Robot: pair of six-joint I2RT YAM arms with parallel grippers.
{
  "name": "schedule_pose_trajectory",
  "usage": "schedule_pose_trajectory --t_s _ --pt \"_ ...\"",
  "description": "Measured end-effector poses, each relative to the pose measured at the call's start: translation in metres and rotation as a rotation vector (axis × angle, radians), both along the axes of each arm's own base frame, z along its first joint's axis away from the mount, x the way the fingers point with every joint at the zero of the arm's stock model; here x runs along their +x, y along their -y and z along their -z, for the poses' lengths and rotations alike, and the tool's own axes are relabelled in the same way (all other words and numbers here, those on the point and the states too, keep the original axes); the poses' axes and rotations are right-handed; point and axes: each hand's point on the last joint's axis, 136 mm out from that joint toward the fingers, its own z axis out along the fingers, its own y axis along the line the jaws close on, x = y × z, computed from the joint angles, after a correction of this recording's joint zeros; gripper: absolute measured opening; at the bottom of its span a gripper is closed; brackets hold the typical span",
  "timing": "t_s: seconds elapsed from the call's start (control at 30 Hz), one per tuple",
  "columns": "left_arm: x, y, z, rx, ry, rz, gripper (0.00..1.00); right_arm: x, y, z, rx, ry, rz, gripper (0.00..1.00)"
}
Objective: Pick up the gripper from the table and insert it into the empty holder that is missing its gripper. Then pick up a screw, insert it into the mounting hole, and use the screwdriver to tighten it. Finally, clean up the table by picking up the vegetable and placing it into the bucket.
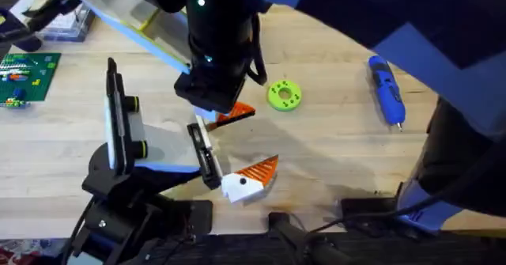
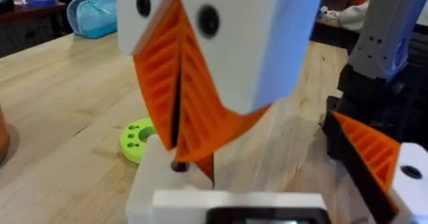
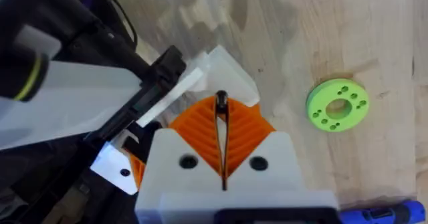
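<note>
The right end effector (image 3: 222,114) hangs over the far end of the holder (image 1: 126,134), its orange ribbed pads pressed together and clamped on a small dark screw (image 3: 221,98) that sticks out just past the tips. The screw is pinched by its upper part and points down, probably so that its free end can find the mounting hole without the pads getting in the way. Directly beneath it sits the white base of the gripper (image 3: 234,73), lying against the holder's black rail; it looks already seated there, though how fully it is home cannot be told. A second, look-alike gripper (image 1: 253,174) stands at the near end of the same rail, its orange wedge pointing away from the holder. From the left wrist view the screw tip appears to be touching or just above the white block, so the step in hand is judged to be starting the screw in its hole. The blue screwdriver (image 1: 387,91) lies well apart on the table (image 1: 340,154), off to the right and ready for tightening, with a lime-green disc with holes (image 1: 284,95) between it and the holder
</note>
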Motion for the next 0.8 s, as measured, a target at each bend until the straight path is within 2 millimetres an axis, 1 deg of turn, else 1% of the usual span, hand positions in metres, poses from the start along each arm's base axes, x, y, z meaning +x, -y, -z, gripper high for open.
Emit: schedule_pose_trajectory --t_s 0.53,0.63,0.73,0.8 --pt "0.000 0.000 0.000 0.000 0.000 0.000 0.990 0.000 0.000 0.000 -0.001 0.000 0.000 0.008" --pt "0.000 0.000 0.000 0.000 0.000 0.000 0.990 0.001 -0.001 0.004 -0.008 -0.005 0.000 0.007" --pt "0.000 0.000 0.001 -0.004 -0.021 -0.001 0.990 0.002 -0.004 0.012 -0.026 -0.015 0.000 0.007" --pt "0.001 0.000 0.002 -0.004 -0.032 -0.005 0.990 0.003 -0.005 0.013 -0.024 -0.013 0.001 0.007"
